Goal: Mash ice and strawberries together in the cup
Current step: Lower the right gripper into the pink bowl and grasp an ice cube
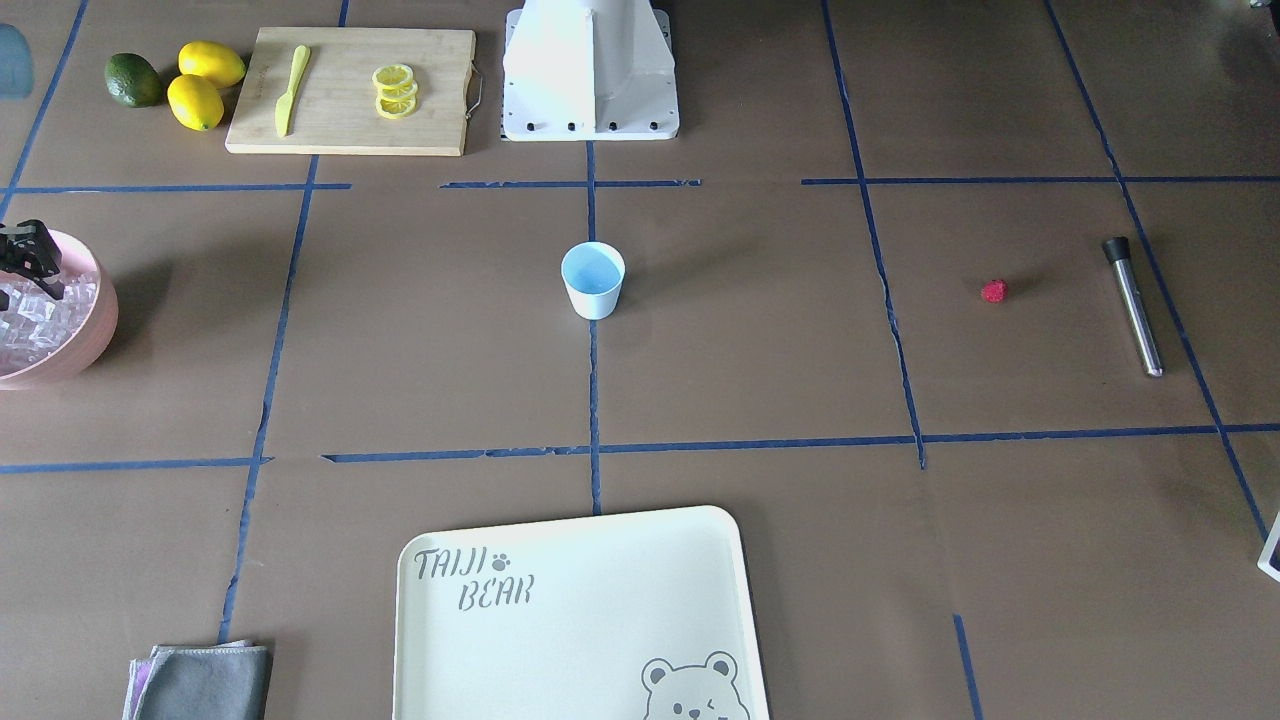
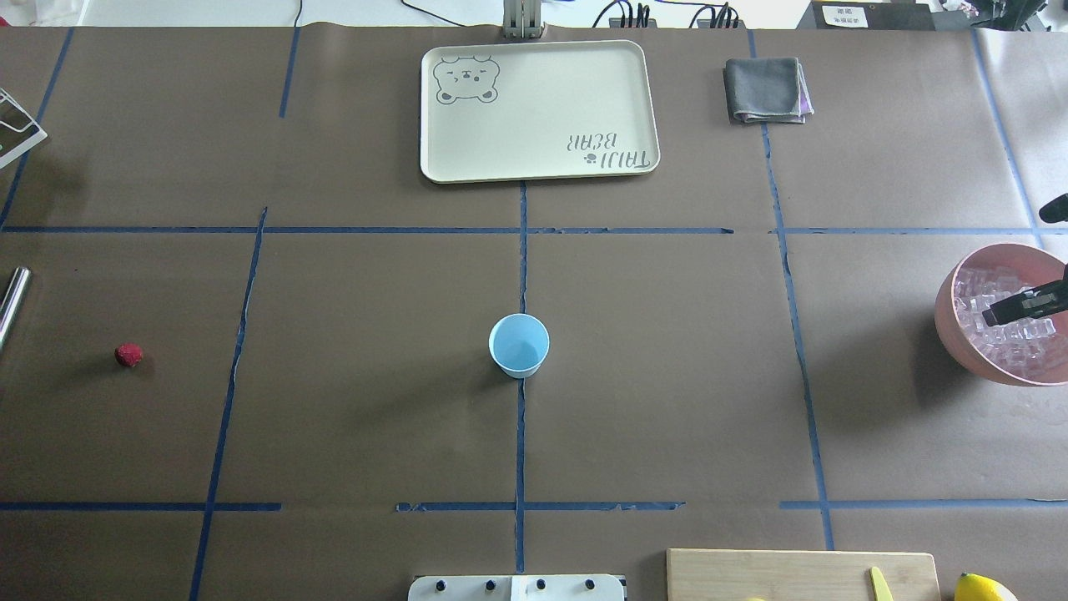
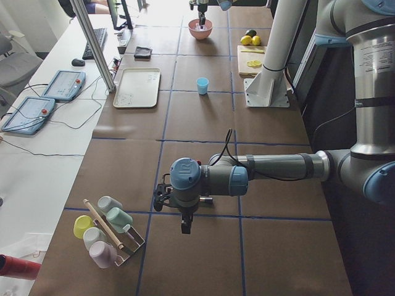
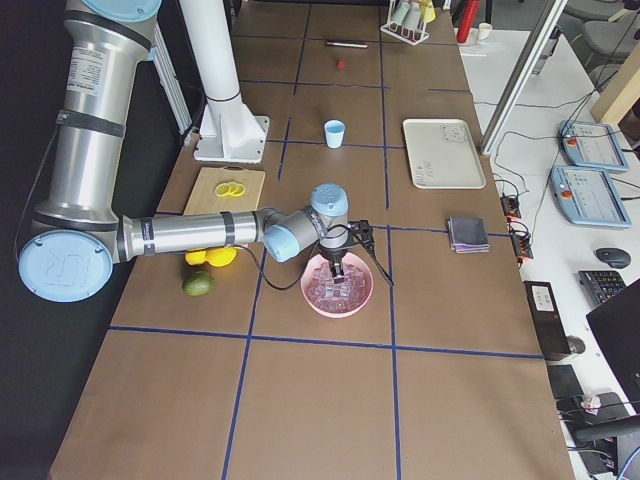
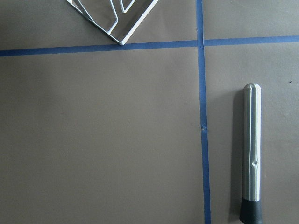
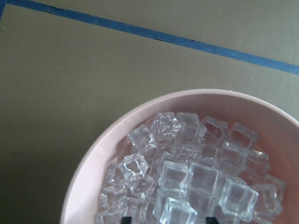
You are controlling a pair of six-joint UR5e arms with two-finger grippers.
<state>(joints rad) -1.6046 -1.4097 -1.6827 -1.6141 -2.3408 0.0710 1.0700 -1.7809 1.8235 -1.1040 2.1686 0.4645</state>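
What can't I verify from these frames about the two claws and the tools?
- Left claw: only the exterior left view shows it, side-on; open or shut is unclear.
- Right claw: the wrist view's bottom edge crops nearly all of it, over the ice; any grip is unclear.
- Steel rod: cropped by the overhead view's left edge.

Bright, even light comes from the right end of the bench, so the cup and pink bowl throw soft shadows toward its left end, pale glare washes its far right corner, and every view is sharp, the ice crisp in the close wrist view.
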